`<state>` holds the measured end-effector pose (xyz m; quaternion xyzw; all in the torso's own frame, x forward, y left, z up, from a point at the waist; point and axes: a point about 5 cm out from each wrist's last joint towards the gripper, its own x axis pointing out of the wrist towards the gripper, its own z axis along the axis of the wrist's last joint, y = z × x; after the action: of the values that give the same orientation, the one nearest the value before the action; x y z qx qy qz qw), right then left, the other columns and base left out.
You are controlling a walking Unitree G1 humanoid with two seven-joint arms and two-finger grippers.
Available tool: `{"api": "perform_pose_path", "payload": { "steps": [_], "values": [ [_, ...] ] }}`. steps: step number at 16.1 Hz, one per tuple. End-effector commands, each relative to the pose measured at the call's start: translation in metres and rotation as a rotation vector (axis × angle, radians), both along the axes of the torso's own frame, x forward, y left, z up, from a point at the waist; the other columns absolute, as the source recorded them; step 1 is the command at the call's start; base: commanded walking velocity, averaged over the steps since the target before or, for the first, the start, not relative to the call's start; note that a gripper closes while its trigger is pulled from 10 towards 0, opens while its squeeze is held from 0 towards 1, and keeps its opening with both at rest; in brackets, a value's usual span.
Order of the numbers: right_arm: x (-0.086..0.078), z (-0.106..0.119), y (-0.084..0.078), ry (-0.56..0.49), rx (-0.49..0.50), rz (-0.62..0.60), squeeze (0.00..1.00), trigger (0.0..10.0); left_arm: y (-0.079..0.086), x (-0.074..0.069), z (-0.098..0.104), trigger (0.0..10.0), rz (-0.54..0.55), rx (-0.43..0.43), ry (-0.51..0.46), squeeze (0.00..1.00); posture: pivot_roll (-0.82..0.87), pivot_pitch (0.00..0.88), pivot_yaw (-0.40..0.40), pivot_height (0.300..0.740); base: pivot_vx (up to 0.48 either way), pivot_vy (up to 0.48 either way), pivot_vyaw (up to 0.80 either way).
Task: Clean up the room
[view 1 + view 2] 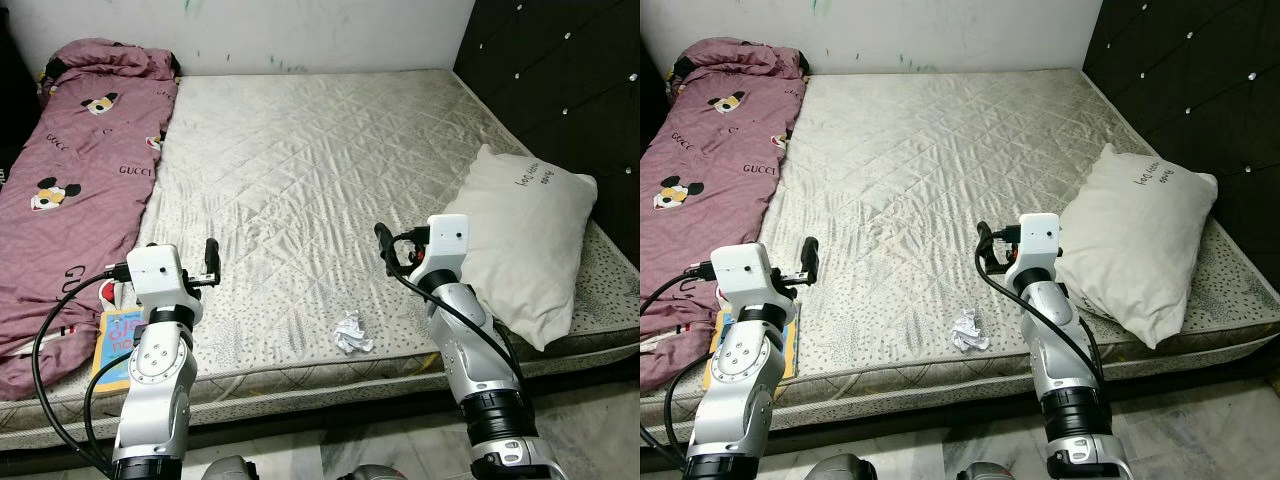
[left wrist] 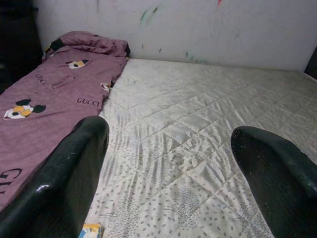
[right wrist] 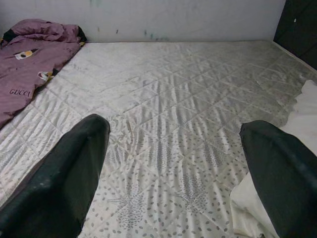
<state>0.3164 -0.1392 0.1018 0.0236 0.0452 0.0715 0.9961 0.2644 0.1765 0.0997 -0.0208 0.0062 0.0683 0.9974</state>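
From the head camera, a crumpled paper wad (image 1: 351,332) lies on the quilted mattress (image 1: 300,160) near its front edge, between the two arms and nearer the right one; it is roughly round with no clear long axis. A colourful book (image 1: 108,345) lies flat at the front left of the bed, its long side running front to back, beside the purple printed blanket (image 1: 80,170) that stretches along the left side to the wall. A white pillow (image 1: 525,240) sits tilted at the right edge beside the dark tufted headboard (image 1: 570,80). Both silver arms are raised with elbows bent, forearms upright; the left gripper (image 1: 211,262) hovers over the mattress by the blanket, the right gripper (image 1: 385,245) over it just left of the pillow.

In the left wrist view, the left gripper's fingers (image 2: 64,183) stand wide apart with nothing between them, mattress and blanket beyond, a corner of the book below.

In the right wrist view, the right gripper's fingers (image 3: 59,183) are likewise spread wide and empty, the pillow's edge beside one finger.
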Motion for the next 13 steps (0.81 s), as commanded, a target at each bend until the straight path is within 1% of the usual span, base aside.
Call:
{"api": "perform_pose_path", "payload": {
  "steps": [1, 13],
  "values": [
    [0.0028, 0.0023, 0.0012, 0.001, -0.008, 0.003, 0.00, 10.0, 0.0008, 0.0012, -0.0027, 10.0, 0.003, 0.006, 0.019, 0.00, -0.10, 0.000, -0.025, 0.740, 0.000, 0.000, 0.00],
    [0.0028, 0.0023, 0.0012, 0.001, -0.008, 0.003, 0.00, 10.0, 0.0008, 0.0012, -0.0027, 10.0, 0.003, 0.006, 0.019, 0.00, -0.10, 0.000, -0.025, 0.740, 0.000, 0.000, 0.00]
  ]
}}
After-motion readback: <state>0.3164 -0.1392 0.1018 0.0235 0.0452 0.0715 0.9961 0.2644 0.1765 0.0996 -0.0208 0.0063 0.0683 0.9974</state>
